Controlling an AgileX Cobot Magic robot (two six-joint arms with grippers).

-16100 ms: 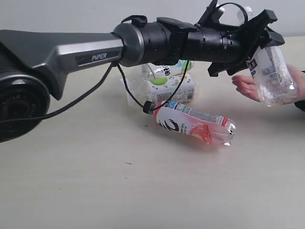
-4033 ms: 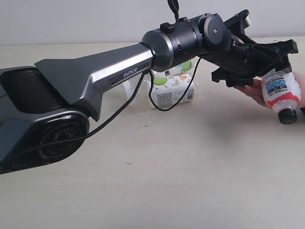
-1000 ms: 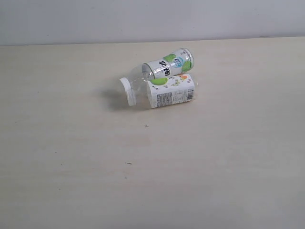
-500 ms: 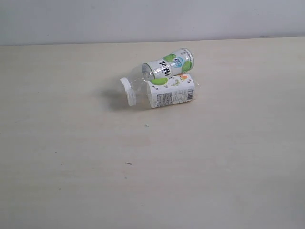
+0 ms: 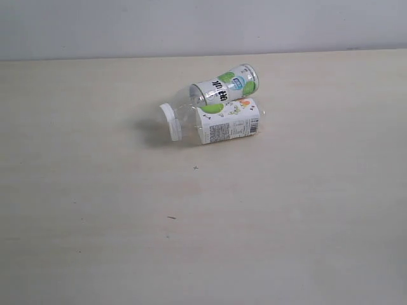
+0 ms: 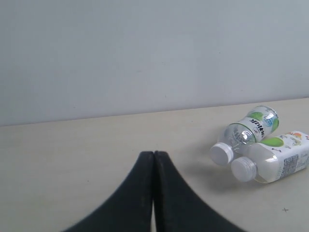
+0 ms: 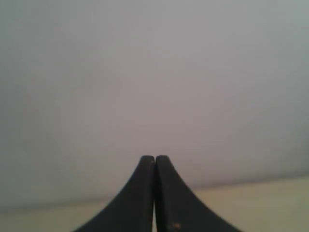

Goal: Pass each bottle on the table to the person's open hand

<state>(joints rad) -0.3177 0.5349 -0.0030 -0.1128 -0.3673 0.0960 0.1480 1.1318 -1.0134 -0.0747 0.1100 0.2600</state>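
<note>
Left wrist view: two clear white-capped plastic bottles (image 6: 273, 162) lie touching. Black left hand (image 6: 154, 153) and right hand (image 7: 155, 157) are clenched, empty. Open the right hand wide first.

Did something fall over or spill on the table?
A clear plastic white-capped bottle with a green-spotted label and a second such bottle behind it lie on their sides, touching, on the pale beige table. Caps look on; no spill shows.
</note>
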